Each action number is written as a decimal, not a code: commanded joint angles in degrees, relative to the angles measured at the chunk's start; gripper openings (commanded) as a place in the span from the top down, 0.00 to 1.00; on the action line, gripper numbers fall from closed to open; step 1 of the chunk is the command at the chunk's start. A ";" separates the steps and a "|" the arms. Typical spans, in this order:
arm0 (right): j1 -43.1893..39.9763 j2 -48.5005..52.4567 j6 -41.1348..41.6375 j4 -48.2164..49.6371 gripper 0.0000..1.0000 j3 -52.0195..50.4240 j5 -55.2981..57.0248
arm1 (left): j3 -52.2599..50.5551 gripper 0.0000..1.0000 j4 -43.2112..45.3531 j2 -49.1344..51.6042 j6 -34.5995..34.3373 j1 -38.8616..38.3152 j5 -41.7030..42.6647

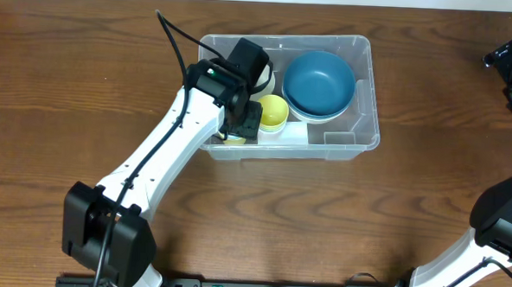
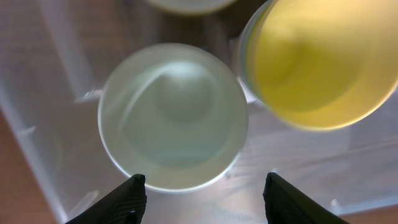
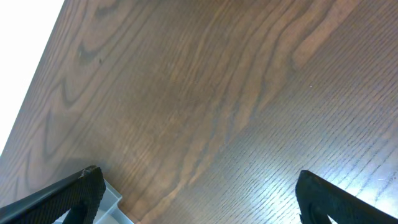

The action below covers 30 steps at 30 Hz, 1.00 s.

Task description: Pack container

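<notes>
- container (image 1: 365, 122) sits on the table (image 1: 391, 219), mid-width and toward the far edge, long side running left-right
- left arm (image 1: 165, 148) comes in over the container's near-left corner; left jaws are inside the walls, pointing down at the floor of the bin
- left jaws: parted to a medium gap, nothing clamped between them
- left wrist view: pale cup (image 2: 173, 115) stands upright on the container floor, mouth up, just ahead of the tips
- one tip sits at that cup's near rim, can't tell if it touches; the other tip is clear of it
- yellow cup (image 2: 323, 62) is just beside the pale cup, also mouth up, inside the container
- blue bowl (image 1: 321, 80) fills the right half of the container; a paler rim shows under it
- right jaws: spread wide, empty, only bare table wood between them
- right jaws hang at the table's far right, well apart from the container
</notes>
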 commanded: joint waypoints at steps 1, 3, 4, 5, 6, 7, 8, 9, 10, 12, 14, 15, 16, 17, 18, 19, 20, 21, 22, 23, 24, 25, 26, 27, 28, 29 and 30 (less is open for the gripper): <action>0.15 -0.07 0.48 -0.07 0.01 0.17 0.00 | 1.75 0.39 -1.79 -3.45 0.39 1.40 -1.66; 0.15 -0.07 0.48 -0.09 0.01 0.17 0.00 | 2.49 0.39 -2.64 -5.66 0.39 2.08 -1.70; 0.15 -0.07 0.48 -0.09 0.01 0.17 0.00 | 2.80 0.39 -2.97 -7.17 0.39 2.47 -1.70; 0.17 -0.07 0.48 -0.09 0.01 0.17 0.00 | 2.91 0.38 -3.17 -8.70 0.39 2.80 -1.70; 0.22 -0.07 0.48 -0.09 0.01 0.17 0.00 | 2.93 0.38 -3.32 -10.60 0.39 3.17 -1.70; 0.24 -0.07 0.48 -0.09 0.01 0.17 0.00 | 2.93 0.36 -3.52 -12.33 0.39 3.52 -1.70; 0.20 -0.07 0.48 -0.09 0.01 0.17 0.00 | 2.93 0.32 -3.82 -14.14 0.37 3.89 -1.73; 0.20 -0.07 0.48 -0.07 0.01 0.17 0.00 | 2.93 0.26 -4.20 -16.17 0.37 4.31 -1.70; 0.20 -0.07 0.48 -0.07 0.01 0.17 0.00 | 2.93 0.23 -4.55 -17.90 0.39 4.61 -1.70; 0.04 -0.07 0.48 -0.09 0.01 0.17 0.00 | 2.93 0.19 -5.38 -21.66 0.42 5.11 -1.70; -0.09 -0.07 0.48 -0.07 0.01 0.17 0.02 | 2.93 0.15 -6.54 -25.57 0.44 5.29 -1.75; -0.13 -0.07 0.48 -0.07 0.01 0.17 0.00 | 2.93 0.14 -7.06 -27.23 0.44 5.35 -1.75; -0.11 -0.07 0.48 -0.07 0.01 0.17 0.00 | 2.93 0.11 -7.61 -28.96 0.44 5.40 -1.75; -0.11 -0.07 0.48 -0.09 0.01 0.17 0.00 | 2.93 0.08 -8.15 -30.64 0.46 5.40 -1.79; -0.02 -0.07 0.48 -0.09 0.01 0.17 0.00 | 2.93 0.06 -8.94 -32.70 0.46 5.40 -2.01; 0.13 -0.07 0.48 -0.11 0.01 0.17 0.00 | 2.93 0.02 -9.77 -34.42 0.46 5.40 -2.14; 0.26 -0.07 0.48 -0.09 0.01 0.17 0.00 | 2.93 0.02 -10.82 -36.13 0.44 5.38 -2.14; 0.35 -0.07 0.48 -0.09 0.01 0.17 0.00 | 2.93 0.02 -12.04 -37.66 0.44 5.38 -2.12; 0.33 -0.07 0.48 -0.09 0.01 0.17 0.00 | 2.93 0.02 -13.92 -39.47 0.44 5.38 -2.12; 0.28 -0.07 0.48 -0.09 0.01 0.17 0.00 | 2.91 0.02 -15.69 -40.98 0.44 5.38 -2.12; 0.17 -0.07 0.48 -0.07 0.01 0.17 0.00 | 2.91 0.02 -17.70 -42.62 0.44 5.38 -2.12; 0.13 -0.07 0.48 -0.07 0.01 0.17 0.02 | 2.91 0.02 -18.99 -43.74 0.44 5.38 -2.12; 0.02 -0.07 0.48 -0.07 0.01 0.17 0.02 | 2.91 0.02 -20.44 -45.18 0.44 5.38 -2.12; -0.02 -0.07 0.48 -0.09 0.01 0.17 0.00 | 2.91 0.02 -21.70 -46.31 0.44 5.38 -2.12; 0.00 -0.07 0.48 -0.09 0.01 0.17 0.00 | 2.91 0.02 -23.41 -47.63 0.44 5.38 -2.12; 0.09 -0.07 0.48 -0.09 0.01 0.17 0.00 | 2.91 0.02 -25.22 -48.68 0.42 5.38 -2.10; 0.13 -0.07 0.48 -0.09 0.01 0.17 0.00 | 2.91 0.02 -26.95 -49.64 0.44 5.38 -2.10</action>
